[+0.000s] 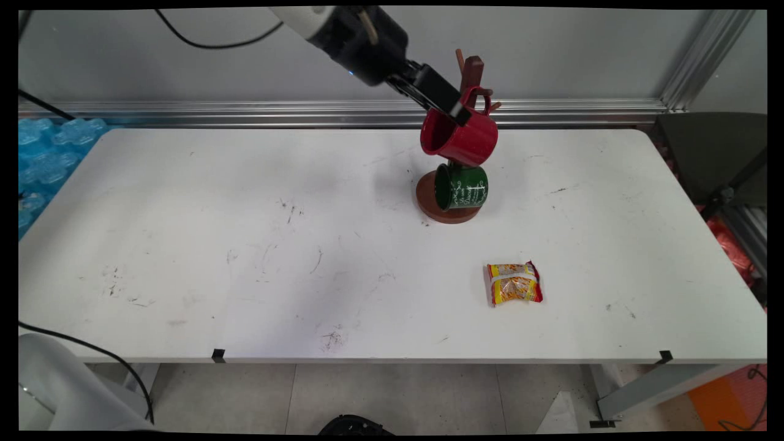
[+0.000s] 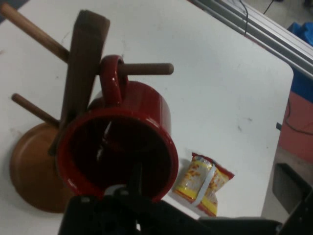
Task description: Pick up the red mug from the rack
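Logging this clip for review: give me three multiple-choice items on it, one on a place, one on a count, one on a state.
1. Where is the snack packet?
A. on the table, nearer the camera than the mug tree
B. inside the green mug
C. on the floor

2. How many mugs are on the tree?
A. one
B. two
C. four

3. The red mug's handle is
A. looped over a peg
B. broken off
C. flat on the table

Key: 1 A, it lies on bare tabletop; 2 B, red above green; 3 A, the hand view shows the peg through it.
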Controlling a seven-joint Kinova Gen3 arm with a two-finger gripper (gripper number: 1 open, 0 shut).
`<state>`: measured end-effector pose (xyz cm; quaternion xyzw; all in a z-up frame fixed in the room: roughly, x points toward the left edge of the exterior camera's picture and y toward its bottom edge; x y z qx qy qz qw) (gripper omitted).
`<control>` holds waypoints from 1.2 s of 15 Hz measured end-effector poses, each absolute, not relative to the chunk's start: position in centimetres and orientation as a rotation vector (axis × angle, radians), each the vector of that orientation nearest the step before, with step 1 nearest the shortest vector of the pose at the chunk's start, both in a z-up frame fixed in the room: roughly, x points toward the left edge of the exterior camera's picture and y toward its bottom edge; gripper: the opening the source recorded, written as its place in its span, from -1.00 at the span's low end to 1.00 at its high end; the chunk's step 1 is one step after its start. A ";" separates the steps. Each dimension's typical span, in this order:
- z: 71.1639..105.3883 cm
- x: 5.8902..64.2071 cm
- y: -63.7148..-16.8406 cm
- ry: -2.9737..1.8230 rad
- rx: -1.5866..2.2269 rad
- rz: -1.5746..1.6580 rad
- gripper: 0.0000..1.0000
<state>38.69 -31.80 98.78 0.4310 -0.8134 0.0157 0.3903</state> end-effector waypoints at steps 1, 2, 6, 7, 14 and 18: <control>98.2 38.2 -32.0 -2.064 1.104 0.031 1.00; 97.7 37.8 -32.2 -2.061 1.111 0.024 1.00; 96.0 36.4 -33.1 -2.043 1.144 0.013 1.00; 95.6 36.2 -33.3 -2.038 1.155 0.011 1.00; 93.7 34.7 -34.5 -2.008 1.204 0.023 -1.00; 93.2 34.4 -34.9 -2.003 1.206 0.038 -1.00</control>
